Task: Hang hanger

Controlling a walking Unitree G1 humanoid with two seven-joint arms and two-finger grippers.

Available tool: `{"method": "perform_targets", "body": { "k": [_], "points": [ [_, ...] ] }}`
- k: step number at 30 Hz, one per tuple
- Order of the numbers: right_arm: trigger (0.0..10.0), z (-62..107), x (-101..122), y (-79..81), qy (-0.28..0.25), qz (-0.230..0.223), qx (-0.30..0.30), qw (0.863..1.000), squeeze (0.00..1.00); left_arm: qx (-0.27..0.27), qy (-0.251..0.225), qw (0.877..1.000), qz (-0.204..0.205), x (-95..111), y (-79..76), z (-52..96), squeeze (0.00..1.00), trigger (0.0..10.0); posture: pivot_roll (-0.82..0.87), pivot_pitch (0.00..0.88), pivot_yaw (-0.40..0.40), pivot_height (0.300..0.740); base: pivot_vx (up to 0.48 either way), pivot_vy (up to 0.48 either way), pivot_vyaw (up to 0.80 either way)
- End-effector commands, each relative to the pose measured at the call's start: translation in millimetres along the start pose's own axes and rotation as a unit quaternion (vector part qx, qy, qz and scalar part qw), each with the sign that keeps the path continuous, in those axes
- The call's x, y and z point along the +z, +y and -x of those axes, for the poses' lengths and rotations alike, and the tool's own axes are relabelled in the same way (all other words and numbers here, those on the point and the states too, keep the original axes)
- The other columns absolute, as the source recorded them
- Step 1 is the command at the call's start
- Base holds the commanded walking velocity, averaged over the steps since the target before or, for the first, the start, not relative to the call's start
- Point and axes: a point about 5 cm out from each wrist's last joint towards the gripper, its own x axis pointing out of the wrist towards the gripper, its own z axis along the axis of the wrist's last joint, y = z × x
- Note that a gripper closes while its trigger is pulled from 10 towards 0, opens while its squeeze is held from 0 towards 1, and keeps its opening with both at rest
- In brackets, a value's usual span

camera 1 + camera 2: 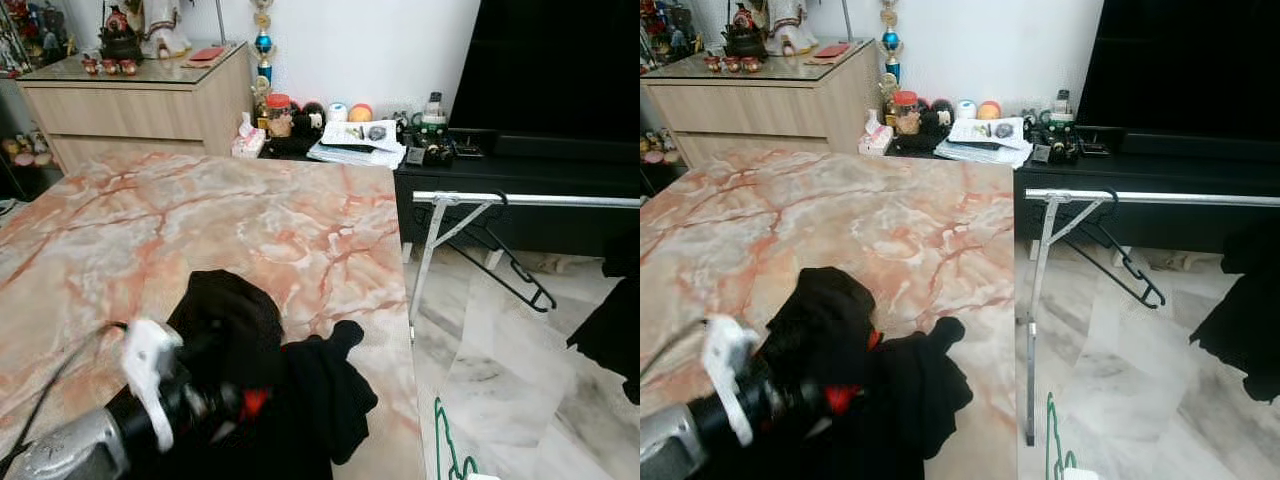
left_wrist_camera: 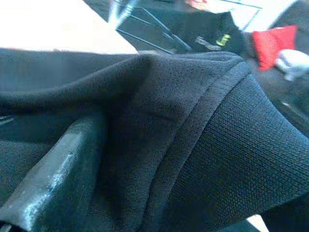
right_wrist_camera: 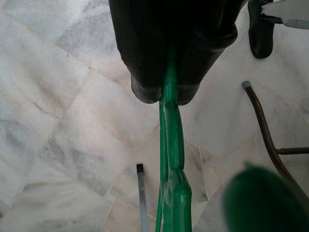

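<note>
A glossy green plastic hanger (image 3: pixel 171 145) hangs over the marble floor (image 3: pixel 63 125), clamped between the right gripper's (image 3: pixel 169 92) fingers; its hook is cut off. Beside the marble counter (image 1: pixel 200 230), one black hanger (image 1: pixel 515 265) hangs on a metal rail (image 1: pixel 520 199); the left gripper (image 1: pixel 215 375) is buried in one black garment (image 1: pixel 310 390), finger state untellable.

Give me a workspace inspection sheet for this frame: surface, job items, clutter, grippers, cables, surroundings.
Surface: marble-pattern table, mostly bare.
Job's things: black garment bunched at the table's near edge; green hanger; black hanger hanging on the metal rack rail.
Clutter: papers, jar and small items on the dark low cabinet.
Grippers: left gripper is buried in the garment; right gripper is shut on the green hanger above the floor.
Cables: black cable by the left arm.
Surroundings: wooden dresser, marble floor.
</note>
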Motion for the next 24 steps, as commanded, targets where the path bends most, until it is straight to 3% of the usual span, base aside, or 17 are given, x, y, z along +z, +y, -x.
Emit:
{"method": "perform_targets", "body": {
  "k": [1,2,3,4,5,6,7,10,11,14,16,17,19,20,22,23,24],
  "points": [
    [10.0,0.4,-2.6,1.0,0.005,0.002,0.002,1.000,0.00,-0.001,-0.002,1.000,-0.007,4.1,0.3,-1.4,0.00,10.0,0.16,0.007,0.002,0.740,0.000,0.000,0.00],
    [10.0,0.5,-3.1,0.9,0.006,0.002,0.001,1.000,0.00,0.062,-0.015,0.998,-0.031,6.3,15.4,-3.0,0.00,10.0,0.16,0.007,0.002,0.740,0.000,0.000,0.00],
    [10.0,0.5,-3.1,0.9,0.006,0.002,0.001,1.000,0.00,0.062,-0.015,0.998,-0.031,6.3,15.4,-3.0,0.00,10.0,0.16,0.007,0.002,0.740,0.000,0.000,0.00],
    [10.0,0.5,-3.3,0.9,0.007,0.002,0.001,1.000,0.00,0.112,-0.026,0.992,-0.056,8.5,27.5,-3.0,0.00,10.0,0.16,0.007,0.002,0.740,0.000,0.000,0.00],
    [10.0,0.6,-3.5,1.1,0.008,0.003,0.001,1.000,0.00,0.231,-0.041,0.968,-0.091,12.5,53.3,0.7,0.00,10.0,0.16,0.007,0.002,0.740,0.000,0.000,0.00],
    [10.0,0.6,-3.5,1.1,0.008,0.003,0.001,1.000,0.00,0.231,-0.041,0.968,-0.091,12.5,53.3,0.7,0.00,10.0,0.16,0.007,0.002,0.740,0.000,0.000,0.00],
    [10.0,0.6,-3.5,1.1,0.008,0.003,0.001,1.000,0.00,0.264,-0.044,0.959,-0.092,13.4,60.2,2.6,0.00,10.0,0.16,0.007,0.002,0.740,0.000,0.000,0.00],
    [10.0,0.6,-4.0,1.3,0.008,0.003,0.001,1.000,0.00,0.401,-0.082,0.910,-0.069,21.1,85.7,20.4,0.00,10.0,0.16,0.005,0.001,0.740,0.000,0.000,0.00],
    [10.0,0.6,-4.0,1.4,0.009,0.004,0.001,1.000,0.00,0.424,-0.070,0.900,-0.075,20.4,89.8,26.0,0.00,10.0,0.16,0.005,0.001,0.740,0.000,0.000,0.00],
    [10.0,0.6,-4.0,1.3,0.008,0.004,0.001,1.000,0.00,0.400,-0.052,0.911,-0.082,17.0,85.4,22.8,0.00,10.0,0.16,0.007,0.000,0.740,0.000,0.000,0.00],
    [10.0,0.7,-4.0,0.8,0.009,0.005,0.000,1.000,0.00,0.295,-0.044,0.952,-0.074,13.7,64.4,8.7,0.00,10.0,0.16,0.013,-0.002,0.740,0.000,0.000,0.00],
    [10.0,0.7,-4.0,0.5,0.009,0.005,0.000,1.000,0.00,0.164,-0.033,0.984,-0.067,12.4,36.9,-2.0,0.00,10.0,0.16,0.013,-0.002,0.740,0.000,0.000,0.00],
    [10.0,0.8,-4.2,0.4,0.009,0.006,0.000,1.000,0.00,0.084,-0.017,0.995,-0.057,9.9,19.3,-4.8,0.00,10.0,0.16,0.013,-0.002,0.740,0.000,0.000,0.00],
    [10.0,0.8,-4.3,0.4,0.009,0.007,0.000,1.000,0.00,0.077,-0.016,0.995,-0.055,9.7,17.8,-4.7,0.00,10.0,0.16,0.013,-0.002,0.740,0.000,0.000,0.00],
    [10.0,0.7,-4.1,0.3,0.009,0.006,0.000,1.000,0.00,0.125,-0.044,0.989,-0.068,15.2,28.0,-4.5,0.00,10.0,0.16,0.017,-0.004,0.740,0.000,0.000,0.00],
    [10.0,0.7,-4.1,0.3,0.009,0.006,0.000,1.000,0.00,0.190,-0.066,0.977,-0.070,17.3,41.4,-3.4,0.00,10.0,0.16,0.017,-0.004,0.740,0.000,0.000,0.00],
    [10.0,0.7,-4.1,0.3,0.009,0.006,0.000,1.000,0.00,0.190,-0.066,0.977,-0.070,17.3,41.4,-3.4,0.00,10.0,0.16,0.017,-0.004,0.740,0.000,0.000,0.00]
  ]
}}
